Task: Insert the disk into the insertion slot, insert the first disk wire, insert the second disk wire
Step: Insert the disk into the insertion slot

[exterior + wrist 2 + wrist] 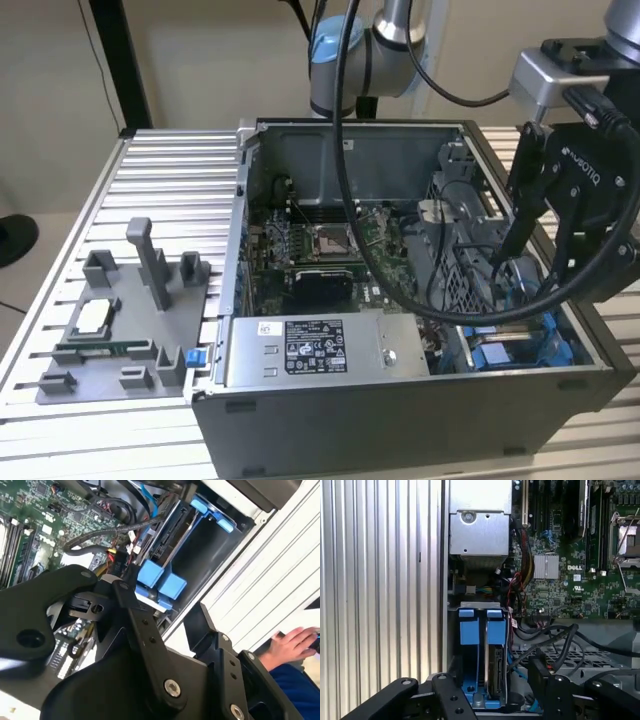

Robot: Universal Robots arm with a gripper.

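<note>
The disk [495, 672] stands on edge in its bright blue frame [476, 630], down inside the insertion slot [555, 655], a grey bay with a perforated wall. In the second wrist view the disk [167, 535] shows behind two blue tabs [160, 582]. My gripper [490, 676] hangs just above it, open, one finger on each side of the bay and nothing between them. In the exterior view the gripper [535, 262] is over the case's right end, above the blue frame [520, 345]. A blue wire [512, 667] and black wires [555, 640] lie beside the disk; where their ends go is hidden.
Inside the open case sit a grey power-supply box [300, 350] and the motherboard with its processor socket [330, 240]. A grey fixture plate [120, 330] lies on the slatted table [170, 190] at the exterior view's left. A person's hand [292, 642] is beyond the case.
</note>
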